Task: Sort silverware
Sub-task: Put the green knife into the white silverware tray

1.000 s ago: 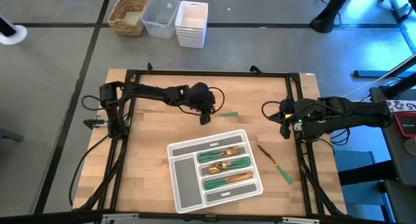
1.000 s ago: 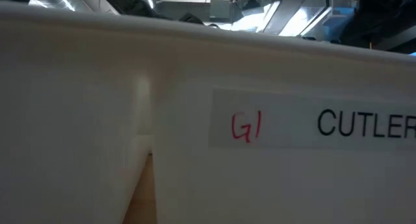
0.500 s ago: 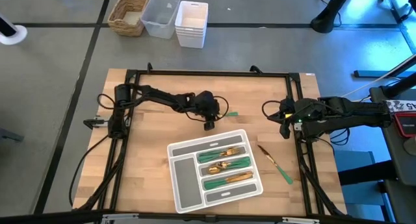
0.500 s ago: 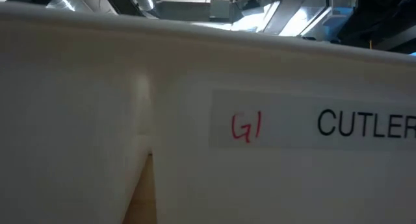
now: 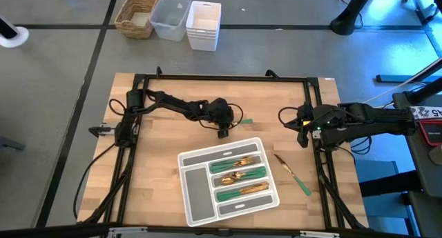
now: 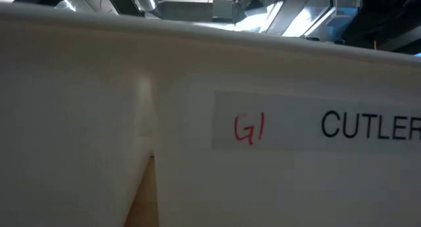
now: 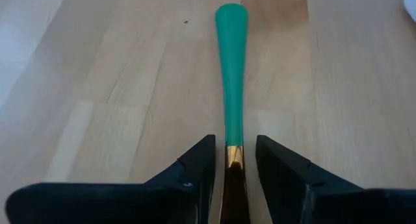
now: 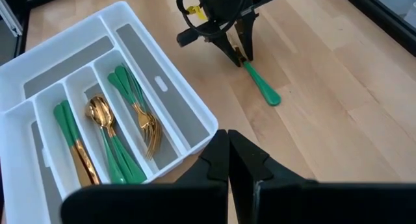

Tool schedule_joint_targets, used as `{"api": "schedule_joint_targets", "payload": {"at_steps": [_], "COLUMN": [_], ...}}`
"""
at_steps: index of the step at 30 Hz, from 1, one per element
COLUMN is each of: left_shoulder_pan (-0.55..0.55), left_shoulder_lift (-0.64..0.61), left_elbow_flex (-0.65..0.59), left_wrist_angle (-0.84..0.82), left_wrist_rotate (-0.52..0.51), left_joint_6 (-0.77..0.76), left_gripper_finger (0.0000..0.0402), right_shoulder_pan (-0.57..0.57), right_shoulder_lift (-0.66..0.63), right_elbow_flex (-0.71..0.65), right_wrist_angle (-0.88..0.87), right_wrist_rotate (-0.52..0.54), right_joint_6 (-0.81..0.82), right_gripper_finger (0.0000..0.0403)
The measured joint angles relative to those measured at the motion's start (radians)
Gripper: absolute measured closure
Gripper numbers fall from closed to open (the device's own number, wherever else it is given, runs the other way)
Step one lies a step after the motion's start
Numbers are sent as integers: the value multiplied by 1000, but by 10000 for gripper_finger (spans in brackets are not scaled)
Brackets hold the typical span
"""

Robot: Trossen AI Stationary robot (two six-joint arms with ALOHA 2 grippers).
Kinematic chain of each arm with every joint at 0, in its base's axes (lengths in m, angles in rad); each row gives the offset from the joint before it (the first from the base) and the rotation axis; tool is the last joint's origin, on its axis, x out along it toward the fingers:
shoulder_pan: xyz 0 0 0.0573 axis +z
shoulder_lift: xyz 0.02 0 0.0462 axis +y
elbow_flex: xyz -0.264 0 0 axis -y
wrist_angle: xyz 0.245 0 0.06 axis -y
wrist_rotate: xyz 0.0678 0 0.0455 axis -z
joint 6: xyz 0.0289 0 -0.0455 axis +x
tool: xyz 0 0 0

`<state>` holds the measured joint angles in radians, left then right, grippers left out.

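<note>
Lying flat on the pale wood-plank worktop (image 5: 159, 169), just behind the tray: a utensil (image 7: 232, 68) with a slim, glossy green handle flaring to a rounded end and a shiny gold neck. Straddling that gold neck, the left gripper (image 7: 233, 160), its two dark wedge-shaped fingers (image 7: 195, 164) standing narrowly apart, one on each side; contact with the metal not clear enough to tell. Pointing away from the gripper, the green handle, with bare wood all around its free end.

Sitting at an angle near the worktop's front, the white, grey-lined tray (image 5: 195, 202) with long compartments, three of them holding gold-and-green forks (image 8: 138, 117), spoons (image 8: 104, 123) and knives (image 8: 73, 146). Lying loose on the wood right of the tray, one more piece (image 5: 293, 174), close to the worktop's right edge.

Waiting at the right edge, the right gripper (image 8: 229, 160), fingers pressed together and holding nothing.

Framing the worktop, black rails. Blocking nearly all of the low view, a white box wall (image 6: 99, 122) with a label reading "CUTLER".

Standing on the floor beyond the far edge: a wicker basket (image 5: 137, 16) and two plastic bins (image 5: 204, 24).
</note>
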<state>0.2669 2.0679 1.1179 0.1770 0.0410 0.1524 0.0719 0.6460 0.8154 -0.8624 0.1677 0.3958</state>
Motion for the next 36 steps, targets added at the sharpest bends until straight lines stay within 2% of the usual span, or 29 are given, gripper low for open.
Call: {"api": "schedule_joint_targets", "payload": {"at_steps": [8,16,24,29,36], "left_shoulder_pan": [1,-1,-1,3,3], "left_shoulder_lift": [33,30,22,13,9], "left_elbow_flex": [4,3,4,32,71], "left_wrist_angle": [-16,-24,-25,-49,-83], "left_wrist_rotate": [2,0,3,22,25], "left_joint_6": [-15,-27,-97,-128,-119], "left_gripper_finger": [306,385,377,387,377], "right_shoulder_pan": [0,0,0,0,0], "right_shoulder_lift": [0,0,-16,-99,-200], "right_elbow_flex": [0,0,-9,-126,-327], "right_wrist_angle": [0,0,3,117,279], "right_wrist_rotate": [0,0,15,79,34], "right_joint_6": [0,0,-61,-80,32], "right_gripper_finger": [402,402,402,402,402]}}
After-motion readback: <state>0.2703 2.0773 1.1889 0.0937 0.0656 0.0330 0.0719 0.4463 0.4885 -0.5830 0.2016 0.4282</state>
